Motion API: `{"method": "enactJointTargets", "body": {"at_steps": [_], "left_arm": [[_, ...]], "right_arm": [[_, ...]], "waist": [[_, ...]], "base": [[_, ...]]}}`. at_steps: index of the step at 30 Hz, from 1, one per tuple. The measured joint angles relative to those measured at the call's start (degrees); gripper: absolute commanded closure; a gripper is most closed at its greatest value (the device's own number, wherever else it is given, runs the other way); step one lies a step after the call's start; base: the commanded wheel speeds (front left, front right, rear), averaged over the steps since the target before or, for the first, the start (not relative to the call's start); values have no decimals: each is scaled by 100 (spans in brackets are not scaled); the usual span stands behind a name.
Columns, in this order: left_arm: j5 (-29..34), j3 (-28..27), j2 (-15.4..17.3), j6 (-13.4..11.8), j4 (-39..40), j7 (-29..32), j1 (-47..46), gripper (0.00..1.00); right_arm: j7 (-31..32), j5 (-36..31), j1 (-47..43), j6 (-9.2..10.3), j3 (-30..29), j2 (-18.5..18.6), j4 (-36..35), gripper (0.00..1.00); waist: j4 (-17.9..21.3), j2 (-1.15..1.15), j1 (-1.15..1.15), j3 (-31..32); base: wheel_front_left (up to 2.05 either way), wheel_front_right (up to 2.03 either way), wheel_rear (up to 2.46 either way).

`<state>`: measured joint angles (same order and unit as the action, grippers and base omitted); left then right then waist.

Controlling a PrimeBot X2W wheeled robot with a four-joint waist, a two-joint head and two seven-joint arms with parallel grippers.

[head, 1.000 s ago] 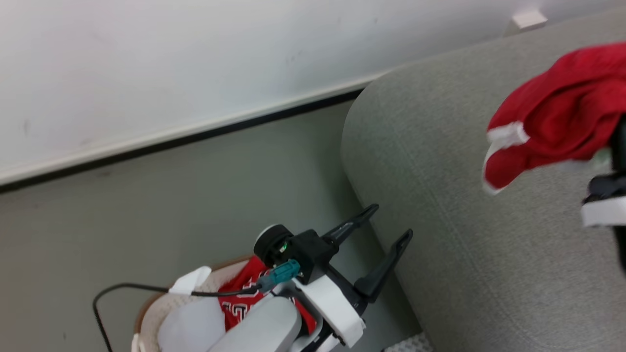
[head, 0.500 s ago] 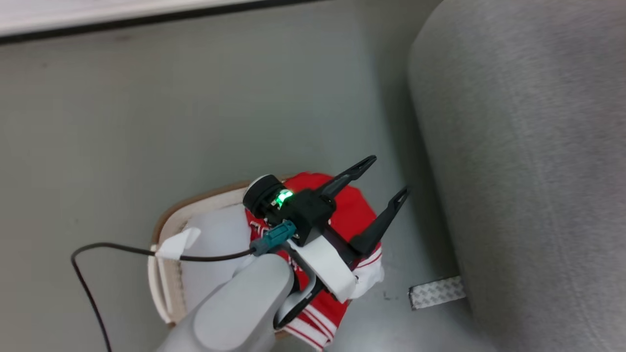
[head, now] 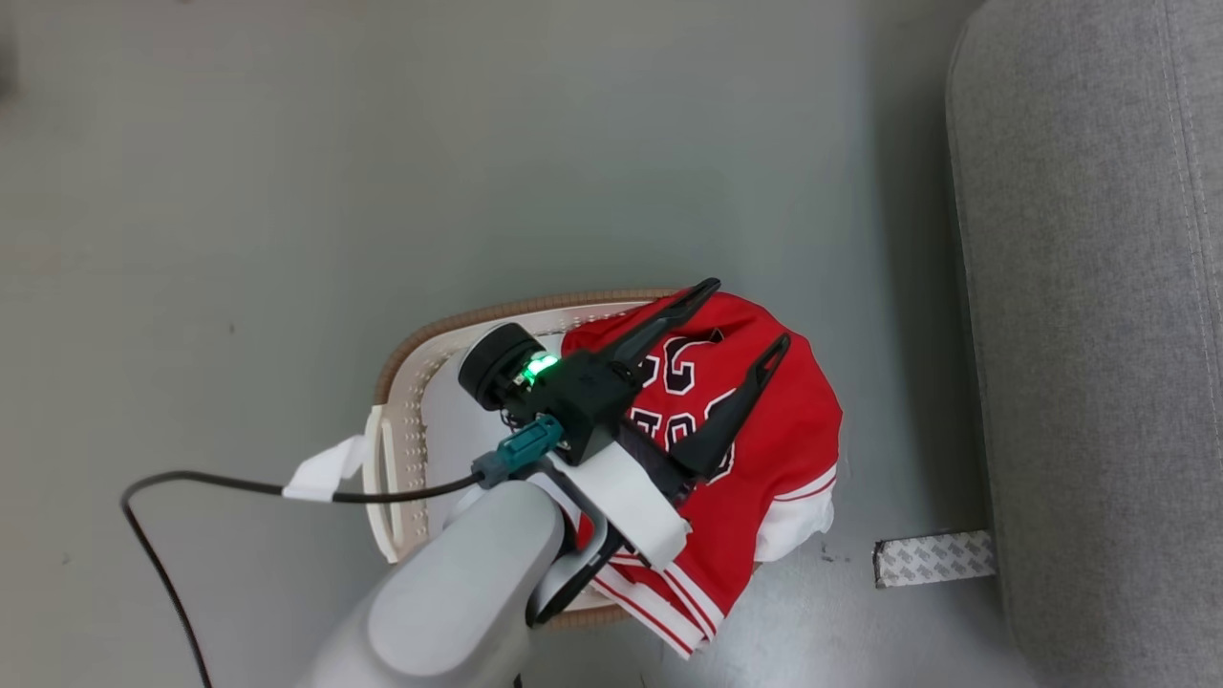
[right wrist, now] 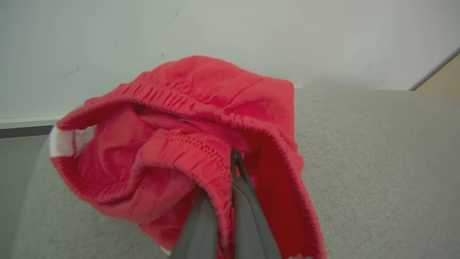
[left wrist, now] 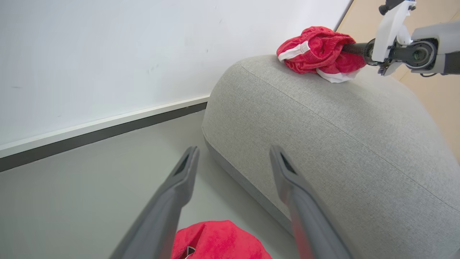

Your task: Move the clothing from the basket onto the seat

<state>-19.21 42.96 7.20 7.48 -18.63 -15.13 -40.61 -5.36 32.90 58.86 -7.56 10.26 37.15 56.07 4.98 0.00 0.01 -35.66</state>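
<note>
Step in hand: setting down the first garment. Right gripper (right wrist: 233, 162) has its fingers pinched together on the waistband of the shorts (right wrist: 187, 118), which are bunched on top of the seat (left wrist: 323, 126) near its rounded edge (contact likely, not certain). Left gripper (head: 747, 311) has its fingers apart and empty, hovering above the jersey (head: 764, 420). The jersey is heaped over the seat-side rim of the basket (head: 449, 330). Next, by my reading: right lets go, left descends and closes on a thick fold.
</note>
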Motion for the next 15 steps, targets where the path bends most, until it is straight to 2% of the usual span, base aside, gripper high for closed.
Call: {"method": "enactJointTargets", "body": {"at_steps": [1,2,3,4,10,15], "left_arm": [[0,-11,-9,0,7,0,1,0],[0,-31,-21,0,13,0,3,0],[0,-51,-29,0,16,0,6,0],[0,-74,-32,1,16,0,12,0],[-2,-218,14,1,-65,0,196,0],[-59,-487,75,1,-104,0,520,0]], "right_arm": [[87,77,-2,0,81,38,60,62],[134,179,-13,0,145,66,109,51],[166,274,-30,1,209,79,136,13],[193,357,-44,1,271,82,142,0],[357,792,-216,1,814,110,43,0],[426,1047,-463,0,1322,140,-156,0]], "waist": [[-13,0,0,12],[-20,0,0,27],[-22,0,0,45],[-18,0,0,69],[65,0,-1,366],[146,0,-1,854]], "base": [[0,0,0],[0,0,0],[0,0,0],[0,0,0],[0,0,0],[0,0,0]]}}
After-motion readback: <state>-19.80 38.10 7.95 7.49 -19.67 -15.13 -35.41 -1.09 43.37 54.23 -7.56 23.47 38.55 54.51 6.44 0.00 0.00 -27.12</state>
